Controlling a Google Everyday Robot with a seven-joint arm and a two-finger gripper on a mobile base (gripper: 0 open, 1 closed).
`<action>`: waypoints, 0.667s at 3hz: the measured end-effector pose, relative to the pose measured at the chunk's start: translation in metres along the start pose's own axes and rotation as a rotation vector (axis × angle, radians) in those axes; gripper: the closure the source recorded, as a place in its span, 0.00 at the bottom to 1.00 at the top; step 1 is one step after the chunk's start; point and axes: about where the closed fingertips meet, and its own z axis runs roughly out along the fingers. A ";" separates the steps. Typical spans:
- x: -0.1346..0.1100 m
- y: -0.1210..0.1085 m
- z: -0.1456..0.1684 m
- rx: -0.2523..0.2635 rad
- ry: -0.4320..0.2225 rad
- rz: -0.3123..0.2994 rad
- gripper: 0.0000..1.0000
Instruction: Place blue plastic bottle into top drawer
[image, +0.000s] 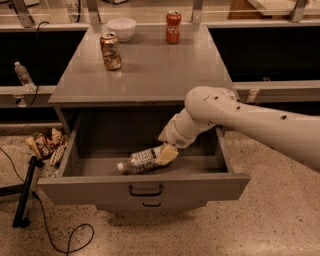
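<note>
Speckled stone-look floor (280, 220) w/ a grey metal desk (150, 75) standing on it, dark shelving behind. Desk's top drawer (100, 189), wide grey metal w/ a black bar handle (145, 190) on the front, is pulled well out. Pale bluish translucent blue plastic bottle (142, 159), white cap & white label w/ dark print, is inside the drawer near front centre. It lies on its side, cap end pointing front-left, base end a bit higher. Gripper (167, 154) on the white robot arm (240, 117) reaches in from the right, tan fingers closing round the bottle's base end, approx. mid-drawer. On the desktop: gold-brown soda can (110, 51) left, red soda can (173, 27) at back, white round bowl (121, 28) back-left, all apart. Small clear water bottle (22, 75) stands on a ledge far left. Crumpled snack bags (47, 145) lie on the floor just left of the drawer; a black cable (60, 235) loops below.
</note>
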 end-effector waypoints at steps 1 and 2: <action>0.000 -0.004 -0.034 0.024 -0.040 0.038 0.68; 0.002 -0.010 -0.081 0.072 -0.128 0.104 0.92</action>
